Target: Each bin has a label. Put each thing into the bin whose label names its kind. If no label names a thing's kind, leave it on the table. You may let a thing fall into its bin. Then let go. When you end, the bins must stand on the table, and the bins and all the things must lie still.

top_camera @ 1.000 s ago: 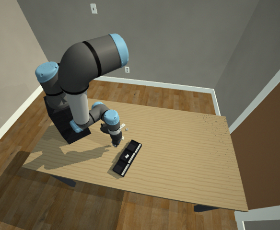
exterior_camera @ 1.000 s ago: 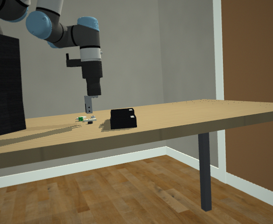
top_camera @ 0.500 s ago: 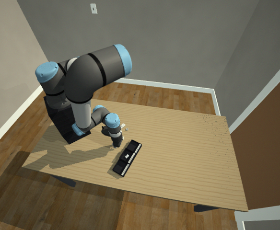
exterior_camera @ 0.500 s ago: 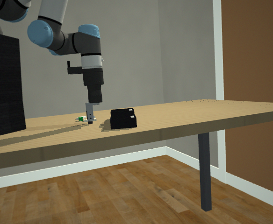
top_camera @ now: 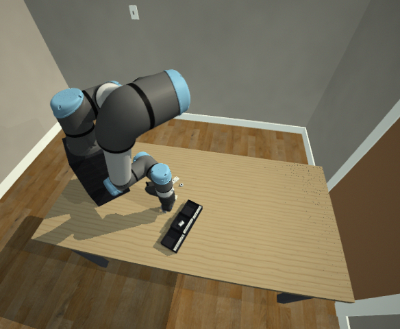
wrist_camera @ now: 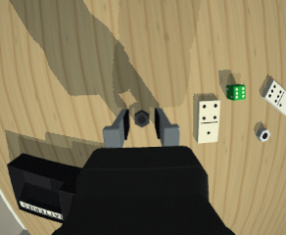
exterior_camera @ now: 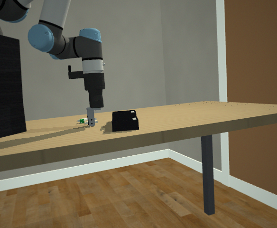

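My gripper is open, low over the table. A dark hexagonal nut lies between its fingertips with a gap on both sides. To the right in the wrist view are a white domino, a green die, a second domino and a light metal nut. Three joined black bins stand beside the gripper. The middle bin holds a small white thing. One label seems to read "BATTERIES"; the others are too small to read.
The wooden table carries everything. The robot's dark base block stands at its left end. The bin row is close to the gripper, at the lower left in the wrist view. The arm's shadow falls across the table's left part.
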`<state>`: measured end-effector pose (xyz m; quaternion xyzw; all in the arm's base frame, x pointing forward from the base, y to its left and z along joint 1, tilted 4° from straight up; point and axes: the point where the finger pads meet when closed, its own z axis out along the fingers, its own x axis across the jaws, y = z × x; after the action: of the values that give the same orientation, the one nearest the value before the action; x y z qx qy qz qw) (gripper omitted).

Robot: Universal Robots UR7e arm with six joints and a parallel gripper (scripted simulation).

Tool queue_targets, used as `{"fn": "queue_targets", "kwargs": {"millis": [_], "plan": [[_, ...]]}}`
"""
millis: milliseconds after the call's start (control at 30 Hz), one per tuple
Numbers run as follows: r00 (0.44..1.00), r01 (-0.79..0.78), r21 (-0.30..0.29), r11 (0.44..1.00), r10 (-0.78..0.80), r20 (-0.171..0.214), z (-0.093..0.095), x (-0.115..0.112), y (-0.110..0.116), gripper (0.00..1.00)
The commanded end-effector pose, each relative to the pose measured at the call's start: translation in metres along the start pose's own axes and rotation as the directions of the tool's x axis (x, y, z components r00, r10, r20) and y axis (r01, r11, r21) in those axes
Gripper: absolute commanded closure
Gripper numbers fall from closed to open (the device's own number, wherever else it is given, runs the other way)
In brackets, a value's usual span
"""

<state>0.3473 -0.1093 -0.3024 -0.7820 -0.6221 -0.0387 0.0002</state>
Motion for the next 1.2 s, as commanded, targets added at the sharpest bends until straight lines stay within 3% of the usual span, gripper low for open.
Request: {"fn": "queue_targets", "kwargs": {"millis": [0, 133, 167, 1167], "plan": [[1.0, 0.0, -0.003, 1.0, 0.0, 0.002, 0.0003, -0.0005, 0.0014, 0.36], [1.0, 0.0, -0.003, 1.0, 0.0, 0.002, 0.0003, -0.0005, 0.0015, 0.36], [1.0, 0.0, -0.003, 1.0, 0.0, 0.002, 0.0003, -0.0005, 0.0015, 0.66], [1.0, 0.0, -0.003, 1.0, 0.0, 0.002, 0.0003, -0.0005, 0.0015, 0.66]]}}
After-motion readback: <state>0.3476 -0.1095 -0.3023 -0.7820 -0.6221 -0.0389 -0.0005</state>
